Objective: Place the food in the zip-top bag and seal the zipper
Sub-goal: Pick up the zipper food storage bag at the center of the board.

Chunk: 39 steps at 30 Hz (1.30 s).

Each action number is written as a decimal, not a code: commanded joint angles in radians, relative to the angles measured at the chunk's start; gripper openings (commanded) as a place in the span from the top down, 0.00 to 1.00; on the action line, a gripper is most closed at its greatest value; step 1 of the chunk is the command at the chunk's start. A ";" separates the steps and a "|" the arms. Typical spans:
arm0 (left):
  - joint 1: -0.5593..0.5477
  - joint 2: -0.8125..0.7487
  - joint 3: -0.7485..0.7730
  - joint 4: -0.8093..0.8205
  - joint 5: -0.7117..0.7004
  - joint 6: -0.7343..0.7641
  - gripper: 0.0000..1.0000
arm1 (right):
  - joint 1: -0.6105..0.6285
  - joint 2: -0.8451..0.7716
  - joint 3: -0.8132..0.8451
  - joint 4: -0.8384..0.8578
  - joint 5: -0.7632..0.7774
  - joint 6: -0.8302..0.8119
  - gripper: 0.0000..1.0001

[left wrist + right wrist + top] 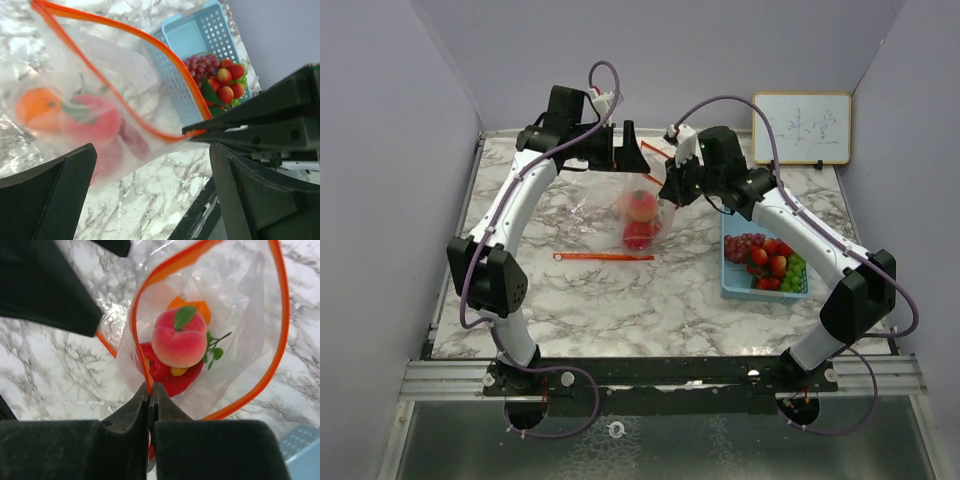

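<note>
Top view: bag [642, 215] stands mid-counter [570, 300], mouth up, with red and peach-coloured food [639, 220] inside. The right tool [670, 186] is at the bag's 2 o'clock, touching its rim. The left tool [628, 142] is at the bag's 12 o'clock, just off it. An orange strip [603, 257] lies flat at the bag's 7 o'clock; can't tell if it is part of the bag. The basket [732, 285] sits at the bag's 3 o'clock, near but apart, holding purple grapes [742, 245], red fruits [770, 265] and green grapes [795, 275]. A whiteboard [801, 128] leans on the back wall at 1 o'clock. The right arm crosses over the basket's far end.

Left wrist: left tool's fingers spread wide, gripping nothing, bag hanging beyond them. An orange [37, 107] and a tomato [95, 125] show through the film at 9 o'clock. The right tool comes in from 3 o'clock, tip pinching the orange zipper rim. The basket is behind at 1 o'clock.

Right wrist: right tool clamped tight on the bag's rim at 6 o'clock. The mouth gapes open, zipper unsealed. A peach [179, 342] lies on top, with the orange and tomato under it. The left tool's black finger blocks the 10 o'clock corner.
</note>
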 commanded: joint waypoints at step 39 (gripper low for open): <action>-0.505 -0.470 -0.816 1.117 -1.132 0.648 0.22 | -0.001 0.155 0.447 -0.084 0.101 0.614 0.98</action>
